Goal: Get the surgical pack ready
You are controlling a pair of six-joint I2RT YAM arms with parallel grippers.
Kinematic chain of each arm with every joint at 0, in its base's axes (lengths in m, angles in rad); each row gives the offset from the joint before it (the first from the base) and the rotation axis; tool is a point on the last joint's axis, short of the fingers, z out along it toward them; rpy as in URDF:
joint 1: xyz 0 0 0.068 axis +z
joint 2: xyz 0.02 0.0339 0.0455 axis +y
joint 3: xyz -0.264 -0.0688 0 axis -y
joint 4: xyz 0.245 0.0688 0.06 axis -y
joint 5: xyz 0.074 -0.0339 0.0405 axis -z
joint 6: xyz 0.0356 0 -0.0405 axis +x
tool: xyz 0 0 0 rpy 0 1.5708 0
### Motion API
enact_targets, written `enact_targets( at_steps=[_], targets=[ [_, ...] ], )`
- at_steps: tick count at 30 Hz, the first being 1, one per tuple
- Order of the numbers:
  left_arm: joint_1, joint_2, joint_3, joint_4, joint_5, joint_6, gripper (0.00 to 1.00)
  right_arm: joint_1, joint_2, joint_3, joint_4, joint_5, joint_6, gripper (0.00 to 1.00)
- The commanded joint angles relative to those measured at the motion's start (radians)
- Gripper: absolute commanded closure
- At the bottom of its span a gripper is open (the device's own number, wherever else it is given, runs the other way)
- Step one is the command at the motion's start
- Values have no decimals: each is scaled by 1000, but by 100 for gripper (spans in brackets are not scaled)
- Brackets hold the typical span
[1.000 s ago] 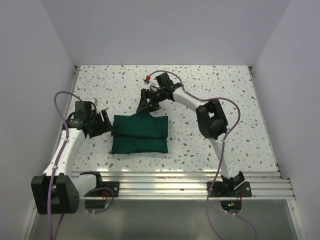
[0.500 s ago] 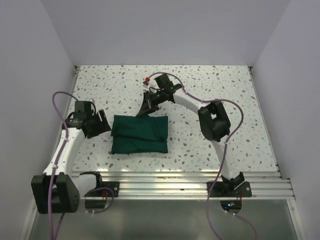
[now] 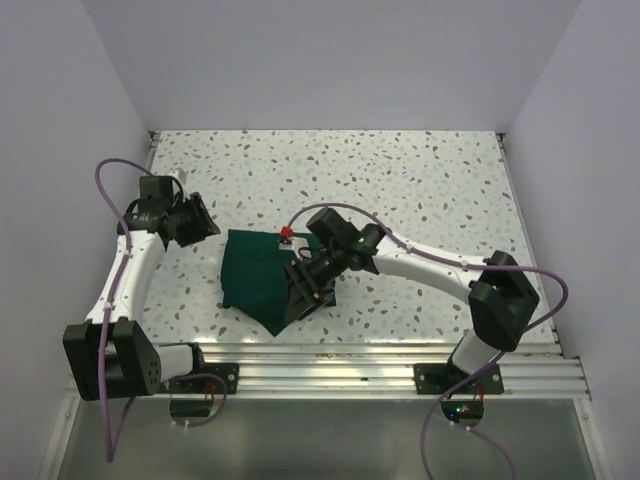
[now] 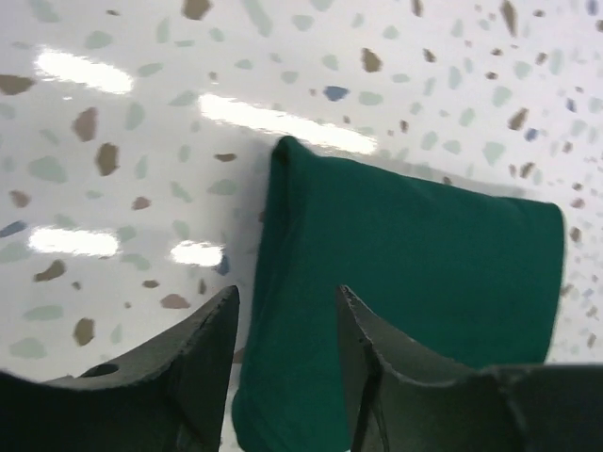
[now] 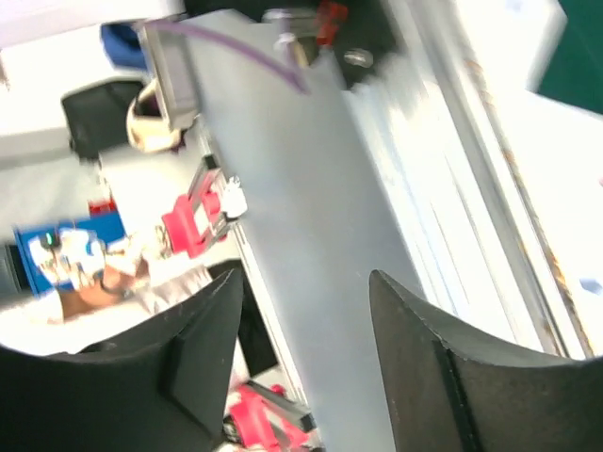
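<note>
The surgical pack is a dark green folded cloth bundle lying on the speckled table left of centre. Its near edge is drawn into a point toward the front rail. My right gripper reaches across the bundle's near right part and faces the table's front edge. In the right wrist view the right gripper is open with nothing between its fingers, and only a green corner shows. My left gripper hovers behind and left of the bundle. It is open, with the bundle's left edge seen beyond its fingers.
The aluminium front rail runs along the near edge, just below the cloth's point. White walls close in the table on the left, back and right. The right wrist view looks past the rail at blurred red and blue clutter off the table.
The right arm swung from behind the bundle over to its near side, and the cloth's near edge now ends in a point. The left gripper moved toward the back of the table, staying near the bundle's left edge.
</note>
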Motion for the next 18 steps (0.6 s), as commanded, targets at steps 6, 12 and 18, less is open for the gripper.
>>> enact_targets(
  at_steps=[6,12,18],
  targets=[
    [4,-1,-114,241,551,-20,70,-346,8,48,53,18,39,42],
    [4,65,-174,163,477,-28,78,-363,209,179,23,-17,46,69],
    [4,-14,-126,22,58,-95,75,-398,111,96,-147,202,-35,87]
  ],
)
